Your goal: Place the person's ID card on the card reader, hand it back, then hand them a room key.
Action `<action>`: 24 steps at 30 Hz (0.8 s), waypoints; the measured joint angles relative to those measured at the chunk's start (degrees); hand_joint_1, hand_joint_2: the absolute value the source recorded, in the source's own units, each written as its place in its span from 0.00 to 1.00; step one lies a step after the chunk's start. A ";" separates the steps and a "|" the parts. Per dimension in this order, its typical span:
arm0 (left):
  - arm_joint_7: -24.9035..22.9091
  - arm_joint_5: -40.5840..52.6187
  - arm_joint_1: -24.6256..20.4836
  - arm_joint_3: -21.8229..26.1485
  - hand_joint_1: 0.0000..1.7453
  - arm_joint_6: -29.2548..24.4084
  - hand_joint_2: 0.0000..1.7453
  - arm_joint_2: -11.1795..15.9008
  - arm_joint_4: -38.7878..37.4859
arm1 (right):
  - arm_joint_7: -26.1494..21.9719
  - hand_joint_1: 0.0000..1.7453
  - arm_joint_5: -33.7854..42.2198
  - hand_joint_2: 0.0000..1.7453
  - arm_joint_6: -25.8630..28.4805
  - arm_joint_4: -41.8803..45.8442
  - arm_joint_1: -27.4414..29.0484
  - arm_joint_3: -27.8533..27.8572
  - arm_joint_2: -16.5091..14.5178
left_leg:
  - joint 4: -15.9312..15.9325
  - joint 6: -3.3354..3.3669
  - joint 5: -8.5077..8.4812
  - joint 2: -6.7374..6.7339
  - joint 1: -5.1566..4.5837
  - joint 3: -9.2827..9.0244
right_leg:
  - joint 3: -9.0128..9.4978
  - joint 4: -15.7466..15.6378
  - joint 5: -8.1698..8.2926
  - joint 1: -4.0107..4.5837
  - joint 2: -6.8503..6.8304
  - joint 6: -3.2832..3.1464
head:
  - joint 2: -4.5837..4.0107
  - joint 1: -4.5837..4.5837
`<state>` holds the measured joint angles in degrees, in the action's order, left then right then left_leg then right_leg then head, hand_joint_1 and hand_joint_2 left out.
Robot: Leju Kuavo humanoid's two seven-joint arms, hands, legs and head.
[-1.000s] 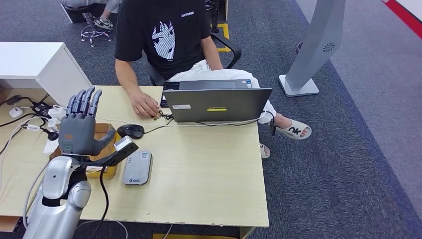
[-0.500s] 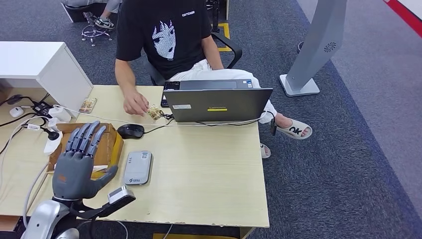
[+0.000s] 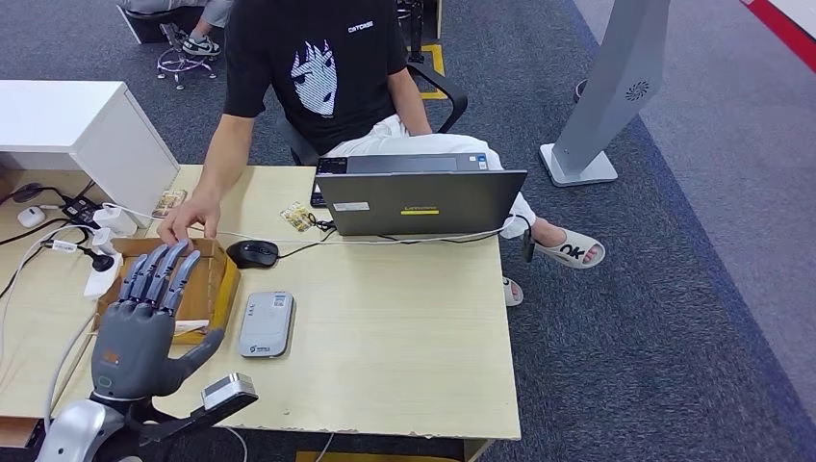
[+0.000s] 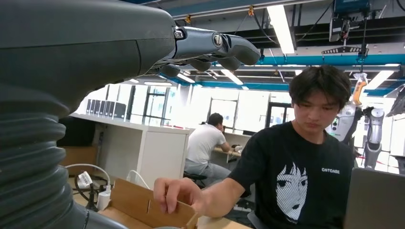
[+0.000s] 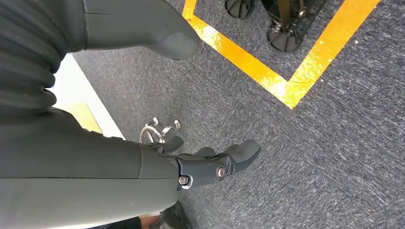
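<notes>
At the lower left of the head view, the robot's grey left hand [image 3: 144,322] hangs with fingers spread, holding nothing. Just right of it the grey rounded card reader [image 3: 267,324] lies flat on the pale wooden surface [image 3: 404,327]. Beyond the fingertips sits an open brown cardboard box [image 3: 207,284], the person's hand [image 3: 185,218] at its far edge. Farther up, a small patterned card [image 3: 298,217] lies beside the grey laptop [image 3: 420,200]. The right hand [image 5: 210,164] hangs empty over grey carpet, fingers loosely extended.

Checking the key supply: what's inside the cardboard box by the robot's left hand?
Little shows. The left hand hovers open above the cardboard box, covering most of its inside; the person's hand rests at its far rim. Its contents cannot be seen.
</notes>
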<state>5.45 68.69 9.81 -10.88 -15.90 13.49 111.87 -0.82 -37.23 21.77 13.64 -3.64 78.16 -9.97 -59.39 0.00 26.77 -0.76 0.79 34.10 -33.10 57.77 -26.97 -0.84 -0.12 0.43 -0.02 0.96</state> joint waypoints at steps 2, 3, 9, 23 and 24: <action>0.26 -0.86 0.61 -0.02 0.00 1.79 1.00 0.57 0.39 | -0.26 0.00 0.36 1.00 0.01 0.00 -0.01 0.13 -0.03 | 0.00 0.00 0.00 -0.01 0.00 0.01 | 0.00 0.00 0.00 0.00 0.01 0.00 | 0.00 -0.01; 0.49 -1.43 1.22 -0.02 0.00 2.91 1.00 1.12 0.75 | -0.44 0.00 0.60 1.00 0.03 0.00 0.00 0.24 -0.06 | 0.01 0.00 0.01 -0.02 0.00 0.01 | -0.01 0.00 0.00 0.00 0.02 -0.01 | 0.00 -0.01; 0.54 -2.41 6.35 -0.02 0.00 6.58 1.00 5.97 4.26 | -0.70 0.00 1.83 1.00 0.63 0.00 0.01 1.22 -0.47 | 0.02 -0.01 0.01 -0.02 0.02 0.02 | -0.04 0.00 -0.04 0.02 0.01 -0.04 | 0.00 -0.01; -13.90 4.68 9.30 2.99 0.00 16.18 1.00 13.35 4.52 | -0.34 0.00 3.01 1.00 0.89 0.06 -0.01 2.96 -1.73 | 0.02 -0.03 -0.02 0.04 0.04 0.01 | -0.01 0.00 -0.03 0.04 -0.08 -0.05 | 0.00 -0.01; -14.12 4.52 9.11 3.32 0.00 16.79 1.00 13.42 4.06 | -0.29 0.00 2.97 1.00 0.85 0.07 -0.01 2.97 -1.74 | 0.02 -0.03 -0.02 0.04 0.03 0.01 | -0.01 0.00 -0.03 0.04 -0.08 -0.05 | 0.00 -0.01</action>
<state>-8.67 73.21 18.92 -7.56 0.89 26.91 115.94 -1.11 -34.26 22.62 13.70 -3.65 81.13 -11.70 -59.37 -0.03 26.75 -0.72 0.82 34.12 -33.11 57.77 -27.01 -0.79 -0.20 0.38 -0.02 0.96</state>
